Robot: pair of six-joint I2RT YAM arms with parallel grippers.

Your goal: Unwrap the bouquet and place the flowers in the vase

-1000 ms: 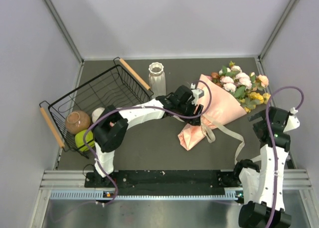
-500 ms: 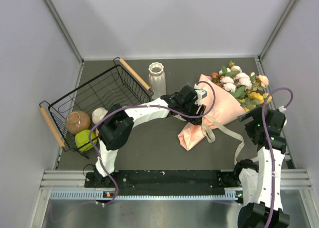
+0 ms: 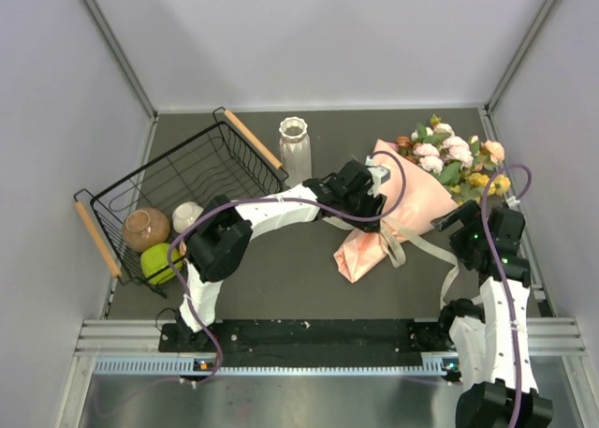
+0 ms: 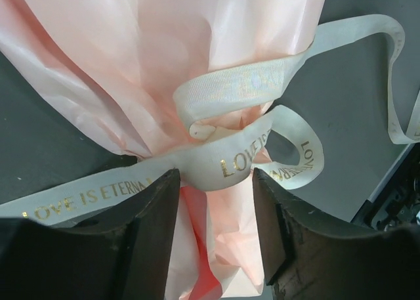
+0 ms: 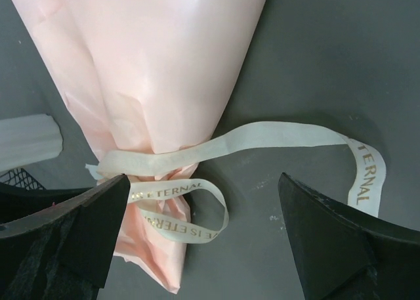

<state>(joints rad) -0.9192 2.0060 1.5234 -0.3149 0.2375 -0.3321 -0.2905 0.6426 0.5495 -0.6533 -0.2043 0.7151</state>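
Note:
The bouquet [image 3: 412, 199] lies on the dark table, its salmon-pink paper cone pointing near-left and the flowers [image 3: 454, 161] at the far right end. A cream ribbon [image 4: 236, 86] with gold lettering is tied round the cone's narrow part, with loose tails trailing over the table [image 3: 440, 250]. My left gripper [image 3: 372, 213] is low over that knot, open. Its fingers straddle the pink paper tail [image 4: 216, 201] just below the ribbon loop. My right gripper [image 5: 203, 182] hangs wide open above the ribbon's loop [image 5: 190, 214] and the table beside the cone [image 5: 151, 64]. The white ribbed vase [image 3: 294, 147] stands upright left of the bouquet.
A black wire basket [image 3: 178, 180] with wooden handles sits at the left, holding a round brown pot [image 3: 146, 228], a green ball [image 3: 157, 259] and a pale round object [image 3: 184, 214]. Grey walls close in the table on three sides.
My right arm has swung left and lower toward the bouquet's tied end. The left gripper's fingers have narrowed round the paper tail, staying in place.

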